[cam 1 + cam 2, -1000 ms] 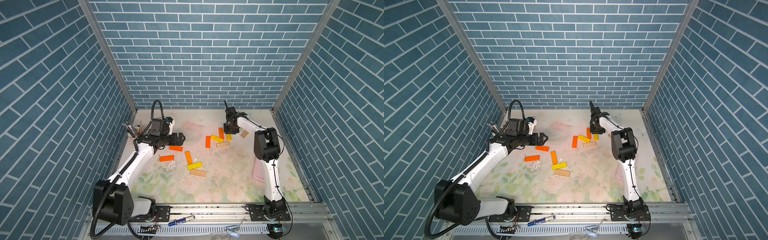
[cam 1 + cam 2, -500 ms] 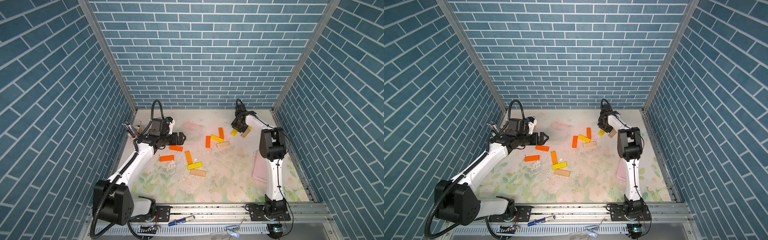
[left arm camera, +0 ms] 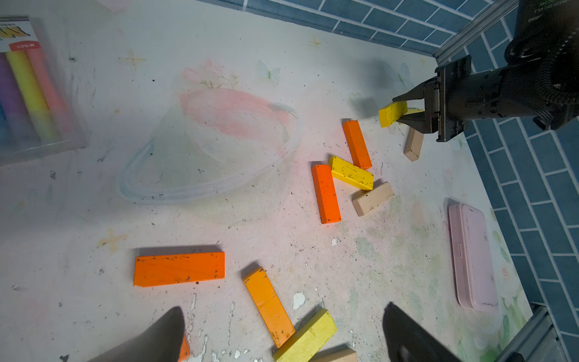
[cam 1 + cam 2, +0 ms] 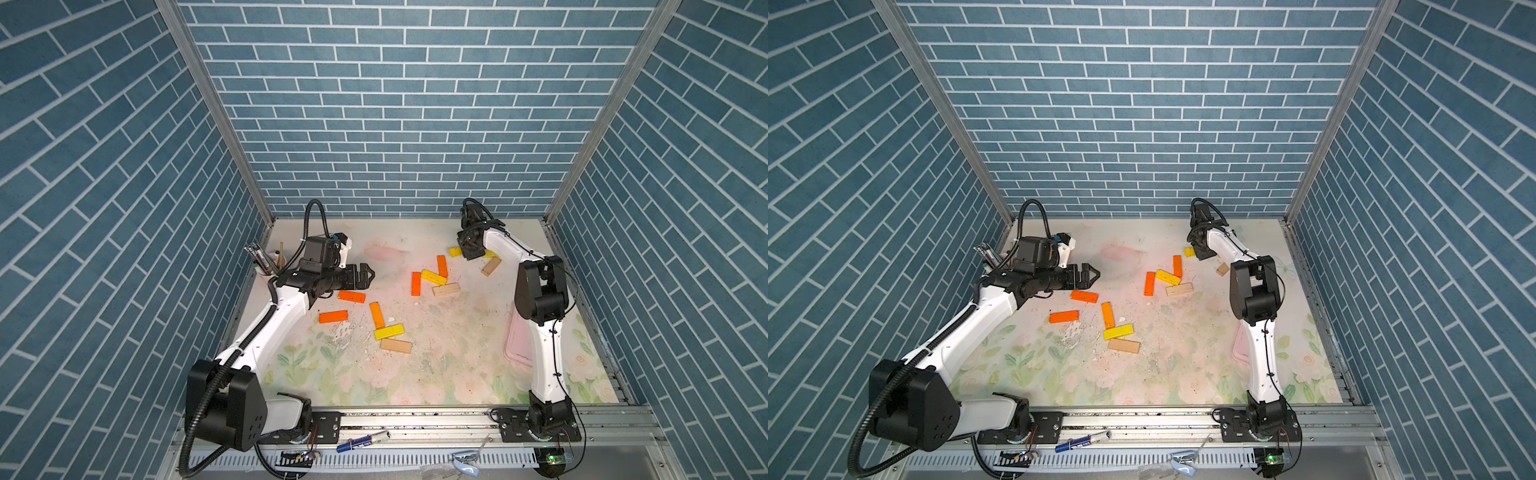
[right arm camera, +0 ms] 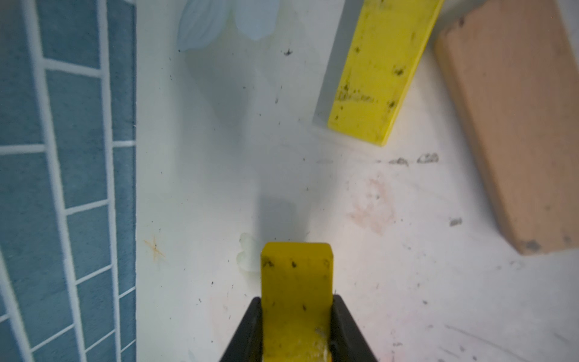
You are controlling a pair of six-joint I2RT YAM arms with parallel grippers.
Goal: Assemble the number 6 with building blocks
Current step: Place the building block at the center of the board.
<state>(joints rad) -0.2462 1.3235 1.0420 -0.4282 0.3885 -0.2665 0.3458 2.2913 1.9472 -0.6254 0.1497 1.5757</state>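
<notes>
right gripper [image 5: 296, 302]: clamped on a yellow block [image 5: 296, 269], raised | left gripper [image 4: 368, 274]: jaws wide apart, empty, near an orange block [image 4: 351, 296]

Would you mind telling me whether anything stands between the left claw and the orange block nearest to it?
Nothing visible does. The left claw is open above the mat, and the orange block lies flat close beside it, with only bare mat around it.

Both top views high, facing back wall [image 4: 395, 104], wrist views close over table [image 3: 219, 47]
</notes>
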